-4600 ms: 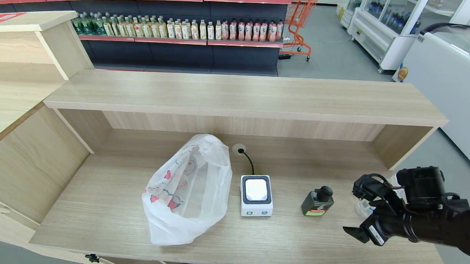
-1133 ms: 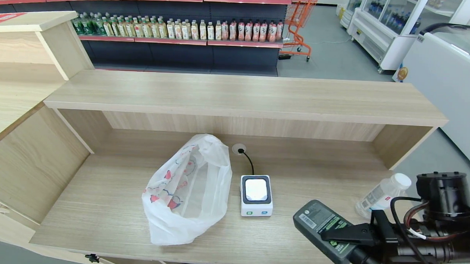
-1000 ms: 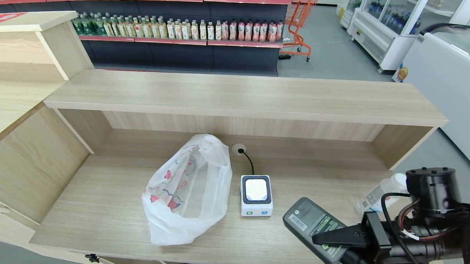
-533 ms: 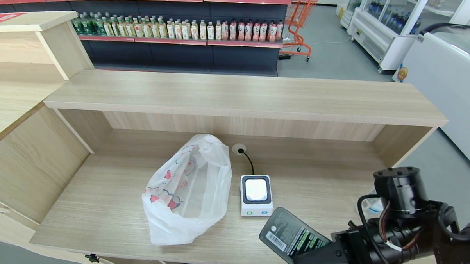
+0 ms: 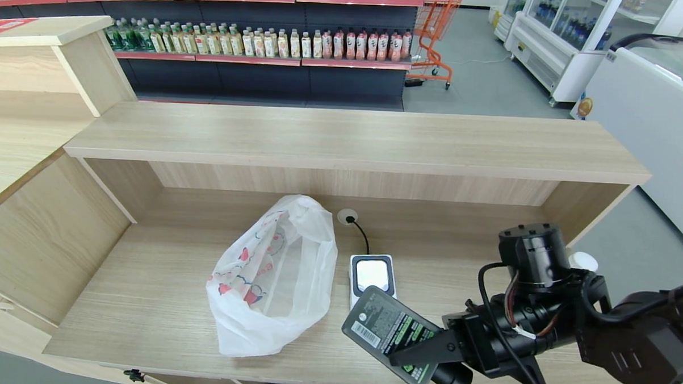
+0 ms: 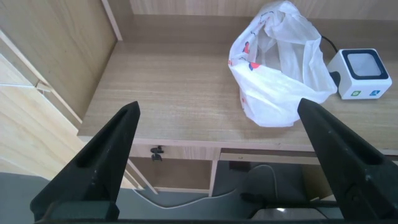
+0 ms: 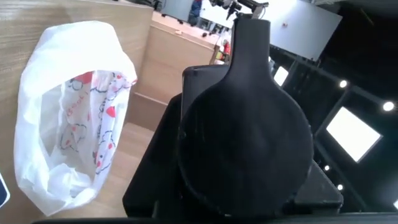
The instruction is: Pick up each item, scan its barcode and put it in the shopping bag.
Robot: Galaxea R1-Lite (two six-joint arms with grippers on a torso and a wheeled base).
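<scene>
Just beyond right hand (image 5: pixel 427 354), scanner (image 5: pixel 371 271) sits on surface (image 5: pixel 144 299), shopping bag (image 5: pixel 270 275) beside it farther off. Hand clamps dark bottle (image 5: pixel 390 330), tipped flat above scanner's near edge, probably lining up scan, though barcode (image 5: pixel 365 333) faces up. Earlier bottle stood upright on surface; since lifted, carried toward scanner. Well aside, left hand (image 6: pixel 217 107) spread wide.

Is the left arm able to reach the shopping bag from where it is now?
Probably yes. The left end effector is open and holds nothing, and only bare counter lies between it and the bag.
</scene>
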